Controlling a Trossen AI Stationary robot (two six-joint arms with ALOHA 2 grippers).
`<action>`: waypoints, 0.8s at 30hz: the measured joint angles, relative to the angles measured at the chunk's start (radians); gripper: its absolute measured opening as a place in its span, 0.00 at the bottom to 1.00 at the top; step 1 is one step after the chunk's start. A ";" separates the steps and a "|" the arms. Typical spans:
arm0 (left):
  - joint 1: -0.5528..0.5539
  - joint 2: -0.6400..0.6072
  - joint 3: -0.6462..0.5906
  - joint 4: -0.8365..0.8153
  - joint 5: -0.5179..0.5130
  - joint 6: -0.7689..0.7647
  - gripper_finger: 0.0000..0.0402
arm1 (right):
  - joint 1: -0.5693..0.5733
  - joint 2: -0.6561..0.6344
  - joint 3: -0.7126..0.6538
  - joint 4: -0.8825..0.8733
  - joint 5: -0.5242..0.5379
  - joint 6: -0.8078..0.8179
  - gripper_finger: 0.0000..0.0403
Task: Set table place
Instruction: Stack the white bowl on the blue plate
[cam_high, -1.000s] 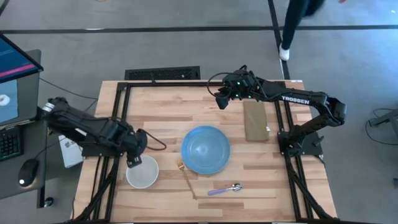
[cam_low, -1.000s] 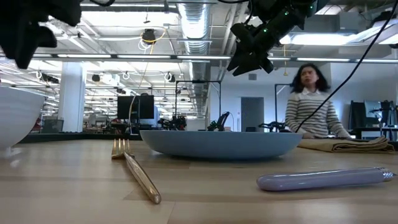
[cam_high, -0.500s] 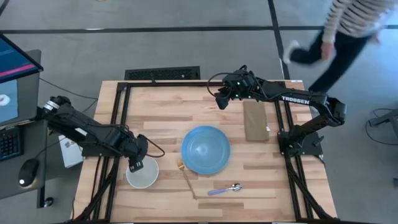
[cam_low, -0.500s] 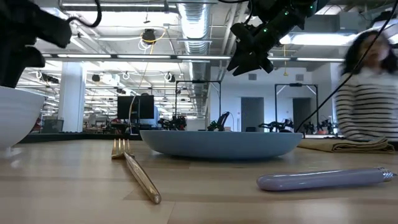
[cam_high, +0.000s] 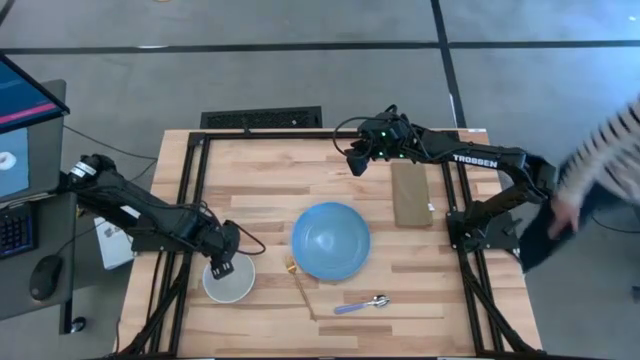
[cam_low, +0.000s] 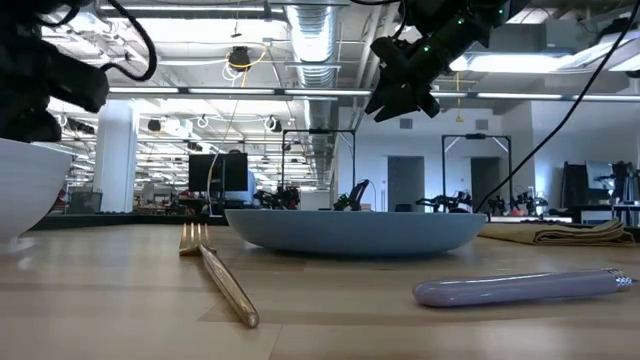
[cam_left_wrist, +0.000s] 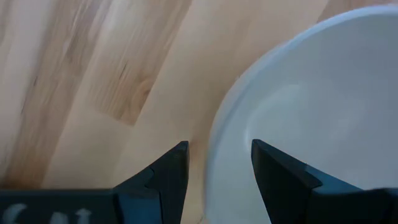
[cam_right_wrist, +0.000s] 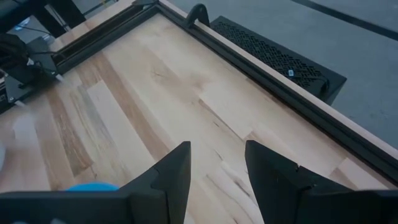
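Observation:
A white bowl (cam_high: 229, 278) stands on the wooden table (cam_high: 260, 190) at the near left. My left gripper (cam_high: 220, 265) is open and low over the bowl's far-left rim. In the left wrist view (cam_left_wrist: 217, 177) one finger stands outside the rim (cam_left_wrist: 214, 149) and one inside, with no touch showing. A blue plate (cam_high: 330, 240) sits mid-table, with a gold fork (cam_high: 300, 285) beside it and a lavender-handled spoon (cam_high: 360, 304) nearer. My right gripper (cam_high: 355, 160) is open and empty, high over the far part of the table.
An olive-brown folded napkin (cam_high: 410, 194) lies to the right of the plate. Bare wood lies between the bowl and the far edge. A person passes on the floor beyond the table's right side (cam_high: 600, 170).
My left gripper has moved toward the table's near edge and down, onto the bowl's far-left rim, still open. The bowl has stayed in place. A person has walked from behind the far edge round to the table's right side.

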 joint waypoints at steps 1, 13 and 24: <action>0.000 0.000 -0.003 -0.002 0.003 -0.004 0.41 | 0.000 0.000 0.000 0.000 0.000 0.000 0.44; 0.001 0.000 -0.015 -0.003 -0.044 -0.006 0.41 | 0.000 0.000 0.000 0.000 0.000 -0.007 0.44; 0.001 0.000 -0.015 -0.004 -0.017 -0.005 0.24 | 0.000 0.000 0.000 0.000 0.000 -0.008 0.43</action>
